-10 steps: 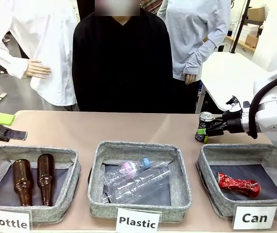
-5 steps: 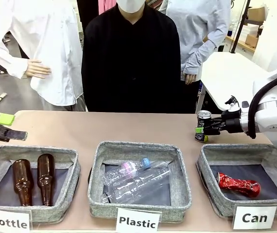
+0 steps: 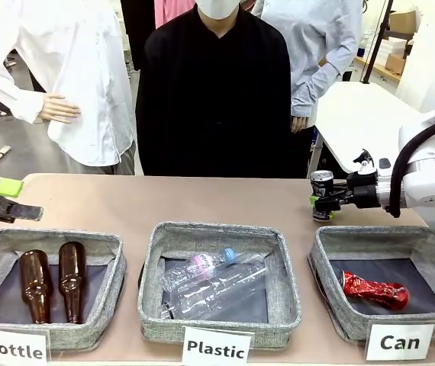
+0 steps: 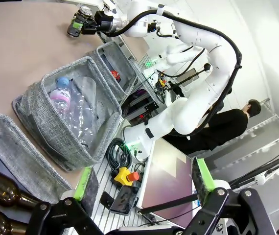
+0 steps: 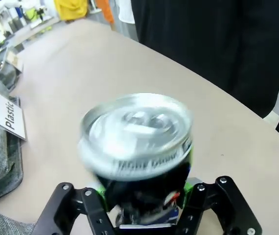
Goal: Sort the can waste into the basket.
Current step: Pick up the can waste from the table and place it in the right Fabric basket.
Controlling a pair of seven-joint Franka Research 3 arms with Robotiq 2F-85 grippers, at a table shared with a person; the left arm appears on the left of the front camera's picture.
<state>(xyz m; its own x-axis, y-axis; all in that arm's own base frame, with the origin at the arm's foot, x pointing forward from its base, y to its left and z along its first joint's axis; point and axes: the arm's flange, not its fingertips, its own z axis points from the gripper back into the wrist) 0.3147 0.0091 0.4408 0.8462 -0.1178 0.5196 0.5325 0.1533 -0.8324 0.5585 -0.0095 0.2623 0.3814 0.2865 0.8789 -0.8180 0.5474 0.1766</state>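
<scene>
My right gripper (image 3: 327, 203) is shut on the black can (image 3: 323, 195), held upright just above the table beyond the "Can" basket (image 3: 326, 263). In the right wrist view the can (image 5: 138, 147), with its silver top, stands between my fingers (image 5: 76, 205). A crushed red can (image 3: 375, 290) lies inside that grey basket. At the table's far left, my left gripper (image 3: 13, 199) hangs open above the "Bottle" bin; its green-padded fingers (image 4: 83, 179) spread wide with nothing between them. The left wrist view shows the held can (image 4: 75, 27) far off, and the basket (image 4: 111, 58).
A "Plastic" bin (image 3: 219, 320) holds clear bottles in the middle. The "Bottle" bin (image 3: 49, 335) at the left holds two brown bottles (image 3: 49, 286). A person in black (image 3: 214, 99) stands at the far side, with others beside them. Bare tabletop (image 3: 164, 198) lies beyond the bins.
My right gripper has closed on the black can. The person in black has shifted to the right. The left arm has not moved.
</scene>
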